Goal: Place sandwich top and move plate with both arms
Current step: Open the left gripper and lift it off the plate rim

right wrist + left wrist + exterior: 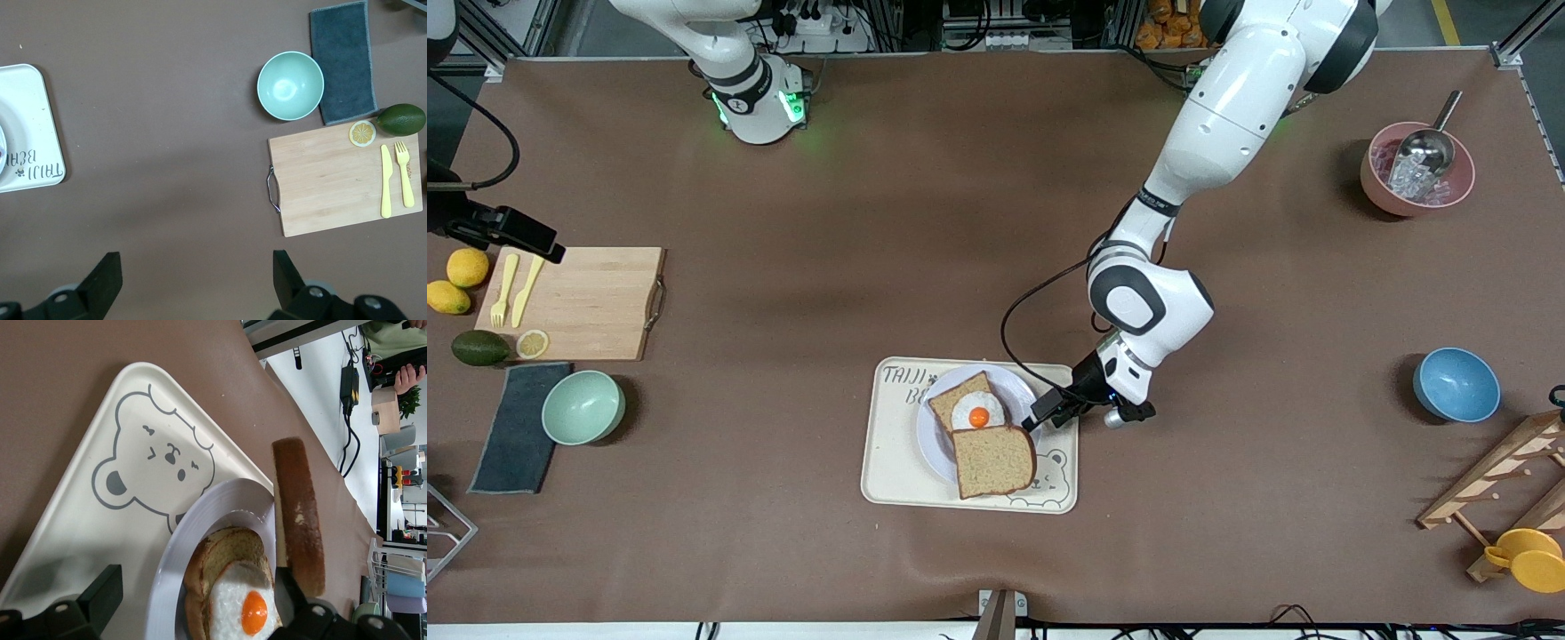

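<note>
The sandwich top (993, 460), a bare brown slice, lies tilted on the plate (930, 437), one edge on the egg slice (971, 407), its nearer part over the tray. My left gripper (1049, 412) is open at the plate's rim, toward the left arm's end. In the left wrist view its fingers (100, 593) stand wide apart around the egg slice (233, 587) and plate rim (180, 540), holding nothing, with the sandwich top's crust (298, 513) beside one finger. My right gripper (534, 242) waits open high over the cutting board's end (197, 273).
The plate sits on a cream bear-print tray (889, 471). A cutting board (578, 302) with fork and knife, lemons (467, 267), avocado (480, 347), mint bowl (583, 406) and grey cloth (516, 427) lie at the right arm's end. Pink bowl (1416, 169), blue bowl (1456, 384), wooden rack (1503, 471) at the left arm's.
</note>
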{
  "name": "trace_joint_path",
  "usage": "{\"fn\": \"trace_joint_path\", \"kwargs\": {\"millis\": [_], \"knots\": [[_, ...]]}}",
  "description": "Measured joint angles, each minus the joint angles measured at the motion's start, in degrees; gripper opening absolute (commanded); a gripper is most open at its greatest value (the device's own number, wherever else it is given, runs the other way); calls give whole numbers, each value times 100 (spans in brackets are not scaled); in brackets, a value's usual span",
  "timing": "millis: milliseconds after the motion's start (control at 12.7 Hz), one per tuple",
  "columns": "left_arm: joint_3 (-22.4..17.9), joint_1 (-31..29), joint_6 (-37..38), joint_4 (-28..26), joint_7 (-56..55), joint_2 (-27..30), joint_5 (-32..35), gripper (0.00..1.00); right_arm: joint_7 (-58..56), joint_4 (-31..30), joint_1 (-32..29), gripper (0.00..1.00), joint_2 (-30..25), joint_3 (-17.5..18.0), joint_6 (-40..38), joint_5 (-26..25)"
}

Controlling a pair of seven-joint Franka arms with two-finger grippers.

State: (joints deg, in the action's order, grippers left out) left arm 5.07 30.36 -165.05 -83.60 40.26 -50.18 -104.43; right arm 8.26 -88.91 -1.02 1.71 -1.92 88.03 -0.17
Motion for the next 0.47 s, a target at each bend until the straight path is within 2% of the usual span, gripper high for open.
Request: {"fn": "trace_joint_path", "kwargs": {"millis": [158, 473], "knots": [[4, 58, -159, -27, 0, 1, 0, 100, 0, 0, 0, 100, 0, 0, 0, 0], [20, 423, -932, -328, 0, 85, 0, 100, 1, 0, 0, 100, 5, 0, -1, 0]]}}
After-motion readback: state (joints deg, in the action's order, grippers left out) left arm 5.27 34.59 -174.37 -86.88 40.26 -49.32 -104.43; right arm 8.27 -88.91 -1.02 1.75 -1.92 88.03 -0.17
